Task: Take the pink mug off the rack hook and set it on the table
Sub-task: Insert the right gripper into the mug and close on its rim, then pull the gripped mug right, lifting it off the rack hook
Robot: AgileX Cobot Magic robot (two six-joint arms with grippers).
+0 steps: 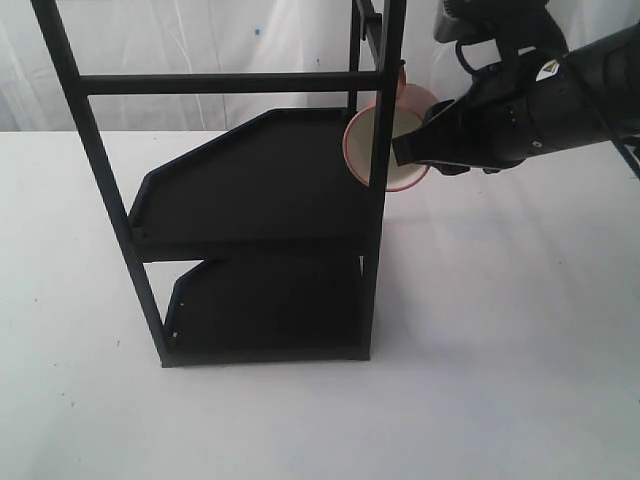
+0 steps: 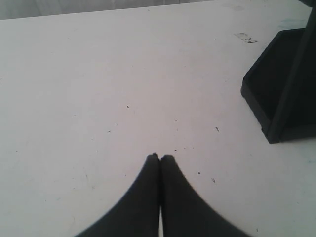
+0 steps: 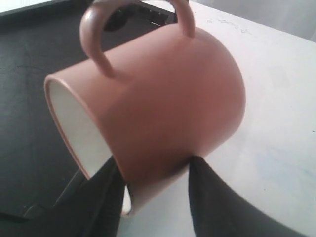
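Note:
The pink mug (image 1: 385, 150) hangs tipped on its side beside the top of the rack's (image 1: 250, 190) upright post, with its cream inside facing the camera. Its handle (image 3: 98, 39) points up, and the rack hook is hidden by post and handle. My right gripper (image 3: 154, 163) reaches in from the right and is part open around the mug's lower wall (image 3: 163, 128). One finger (image 3: 98, 202) is inside the rim and the other finger (image 3: 212, 197) is outside. My left gripper (image 2: 160, 157) is shut with nothing in it, well above the white table (image 2: 98, 89).
The rack's two black shelves (image 1: 260, 300) stand at the middle of the table (image 1: 500, 350). A corner of the lower shelf (image 2: 281, 94) shows in the left wrist view. The right arm (image 1: 540, 100) crosses the upper right. A white curtain hangs behind.

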